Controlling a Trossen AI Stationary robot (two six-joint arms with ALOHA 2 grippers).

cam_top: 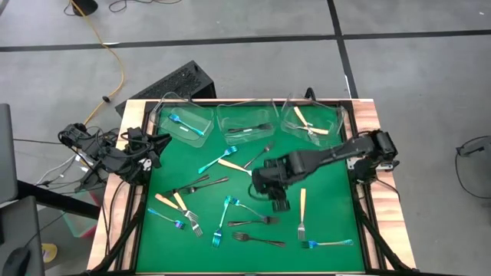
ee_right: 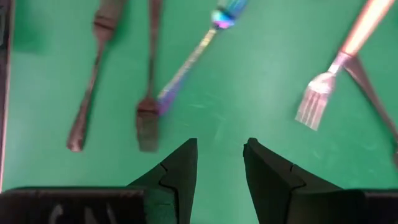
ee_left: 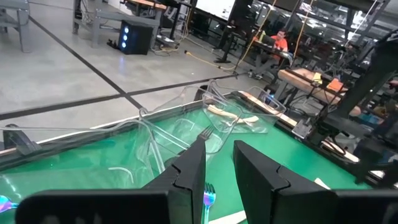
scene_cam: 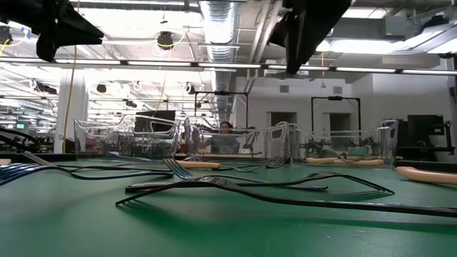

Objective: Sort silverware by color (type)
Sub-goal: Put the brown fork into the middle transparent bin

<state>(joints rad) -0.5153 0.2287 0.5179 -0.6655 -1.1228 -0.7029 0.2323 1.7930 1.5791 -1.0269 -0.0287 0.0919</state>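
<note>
Right gripper: over the middle of the green mat, fingers spread with a gap, pinching nothing.
Left gripper: at the table's left edge, fingers apart, nothing between them.
Forks: most lie scattered loose on the mat, blue, dark and cream mixed.
Tubs: 3 clear ones along the far edge; the left holds a blue fork, the middle a dark fork, the right cream forks.
</note>
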